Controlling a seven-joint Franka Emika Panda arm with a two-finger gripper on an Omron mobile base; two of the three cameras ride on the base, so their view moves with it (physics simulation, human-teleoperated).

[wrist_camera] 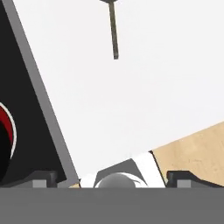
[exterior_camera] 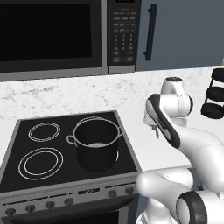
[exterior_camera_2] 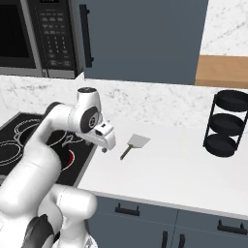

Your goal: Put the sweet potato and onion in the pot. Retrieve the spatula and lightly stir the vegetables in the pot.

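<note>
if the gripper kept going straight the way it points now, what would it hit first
Most likely the bare white counter just right of the stove edge. The gripper points down at it, short of the spatula handle. Depth is hard to judge.

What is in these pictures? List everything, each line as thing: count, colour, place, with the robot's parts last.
dark grey cylindrical metal pot: one, dark grey with silvery rim, on the stove's front right burner.
black glass stove: one, black with grey trim, left of the counter.
metal spatula: one, grey, flat on the white counter.
black three-tier rack: one, black, counter's right end.
microwave: one, dark, above the stove.
blue-grey cabinet: one, above the counter.
gripper: one, white, over the counter beside the stove; fingertips apart.
</note>
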